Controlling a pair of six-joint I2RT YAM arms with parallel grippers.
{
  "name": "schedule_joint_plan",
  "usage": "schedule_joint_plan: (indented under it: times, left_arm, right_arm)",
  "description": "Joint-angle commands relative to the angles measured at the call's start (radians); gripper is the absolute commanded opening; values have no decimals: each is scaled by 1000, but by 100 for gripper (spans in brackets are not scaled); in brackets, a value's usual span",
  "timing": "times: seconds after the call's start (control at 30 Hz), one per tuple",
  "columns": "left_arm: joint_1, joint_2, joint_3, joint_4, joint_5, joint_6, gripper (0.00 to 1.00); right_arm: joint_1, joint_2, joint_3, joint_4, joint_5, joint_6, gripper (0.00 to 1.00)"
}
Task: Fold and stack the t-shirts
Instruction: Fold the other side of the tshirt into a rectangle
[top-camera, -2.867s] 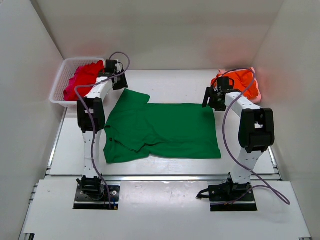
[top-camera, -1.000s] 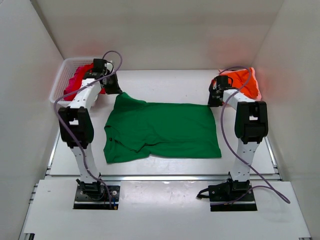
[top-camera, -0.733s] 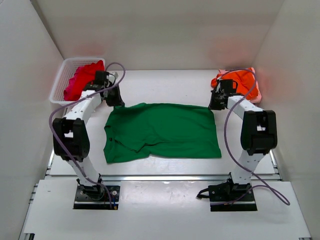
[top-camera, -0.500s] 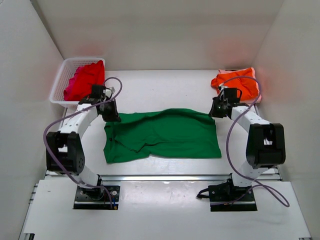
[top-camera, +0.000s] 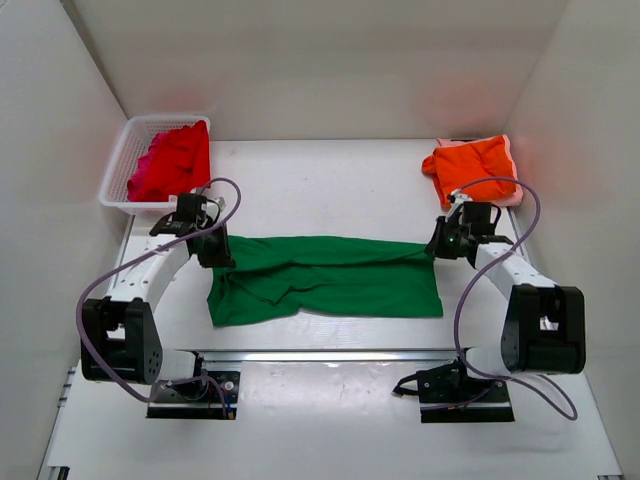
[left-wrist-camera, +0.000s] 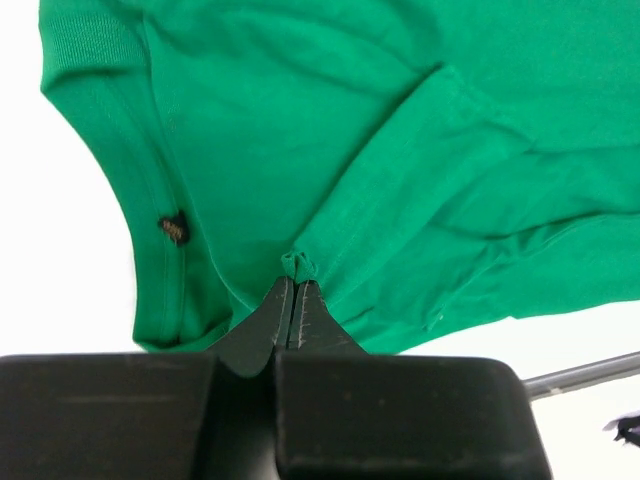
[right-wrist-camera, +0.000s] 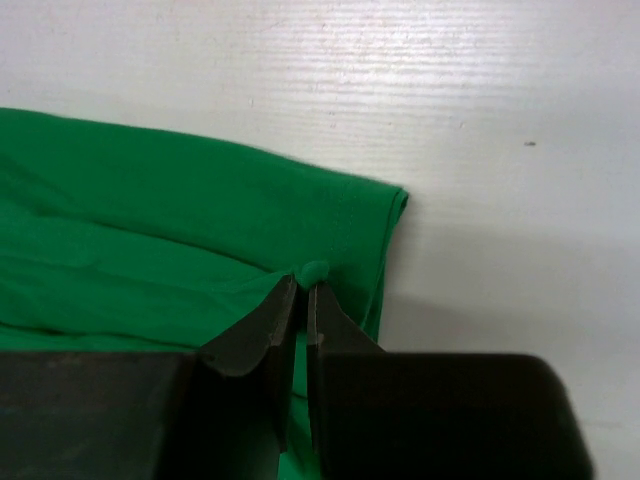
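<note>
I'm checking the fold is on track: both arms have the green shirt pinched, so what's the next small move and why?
Probably draw both pinches toward the near hem together, then lower. The left jaws and right jaws are shut on the far edge of the green t-shirt, held only partway across, short of its near hem.

- The left arm (top-camera: 150, 268) and right arm (top-camera: 507, 262) have white tubular links with bulky black joint housings.
- A thin purple cable (top-camera: 83, 320) trails behind each wrist.
- The left gripper (left-wrist-camera: 293, 290) and right gripper (right-wrist-camera: 300, 285) have matte black tapered fingers ahead of a boxy black body.
</note>
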Motion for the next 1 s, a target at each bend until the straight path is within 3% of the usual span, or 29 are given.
schedule_joint_plan:
  times: [0.0, 0.33, 0.77, 0.83, 0.87, 0.93, 0.97]
  left_arm:
    - [14, -64, -22, -10, -8, 16, 0]
    - [36, -113, -26, -61, -29, 53, 0]
    - [39, -90, -123, -4, -35, 36, 0]
    - [42, -87, -141, 5, -28, 33, 6]
    - [51, -93, -137, 13, -25, 24, 24]
    - [48, -118, -115, 25, -23, 1, 41]
    - [47, -153, -108, 34, -17, -8, 43]
  right_arm:
    - [-12, -72, -36, 52, -22, -15, 0]
    - [-30, -153, -98, 35, -36, -35, 0]
    - [37, -199, -182, -29, 30, 14, 2]
    - [36, -196, -176, -74, 62, 25, 20]
    - [33, -201, -174, -83, 73, 23, 36]
    - [34, -241, -171, -72, 105, 22, 52]
    - [21, -253, -155, -74, 110, 20, 56]
